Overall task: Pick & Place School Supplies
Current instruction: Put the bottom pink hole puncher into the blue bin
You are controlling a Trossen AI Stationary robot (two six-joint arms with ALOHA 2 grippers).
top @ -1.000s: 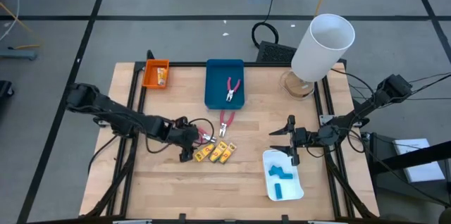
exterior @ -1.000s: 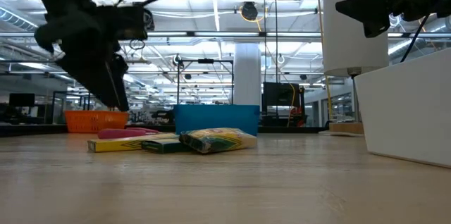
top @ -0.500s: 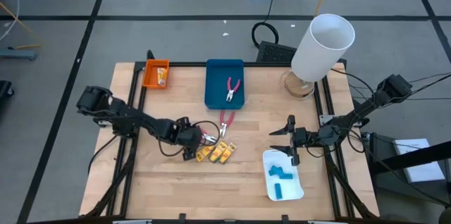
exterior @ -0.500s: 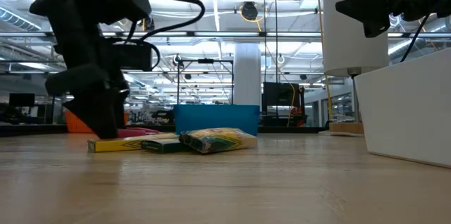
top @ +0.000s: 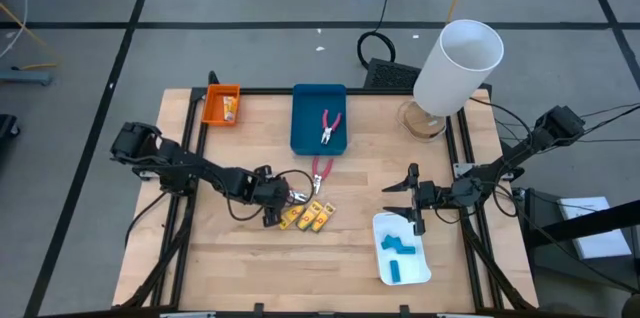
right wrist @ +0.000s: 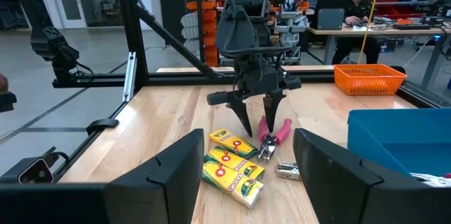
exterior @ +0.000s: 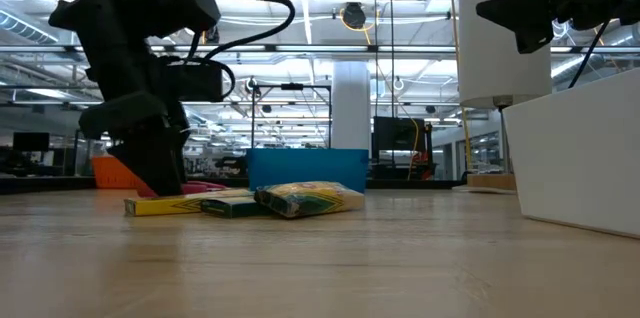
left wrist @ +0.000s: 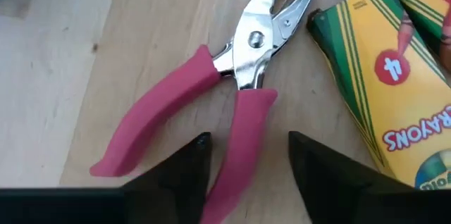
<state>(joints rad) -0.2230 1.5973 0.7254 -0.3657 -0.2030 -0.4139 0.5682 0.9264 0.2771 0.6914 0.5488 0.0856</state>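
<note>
Pink-handled pliers lie flat on the wooden table, jaws toward the yellow crayon boxes. My left gripper is down over them, pointing steeply down and open, one pink handle between its fingers. Its spread fingers also show in the right wrist view. A second pair of pliers lies in the blue tray. Light-blue blocks lie in the white tray. My right gripper hangs open and level above the white tray's far end, touching nothing. My left gripper comes slanting from above, from the table's left. Its fingers stand on either side of one pink handle, near that handle's free end, across it. I cannot tell whether a finger touches it. The pliers lie flat on the table.
The orange tray at the far left holds a small yellow item. A tall white cylinder stands tilted at the far right. Bare wood lies in the middle and along the near edge. A black frame runs along the table's sides.
My left gripper has come down to the table and moved a little toward the table's right, onto the pliers' handles. The pliers and crayon boxes lie where they were.
</note>
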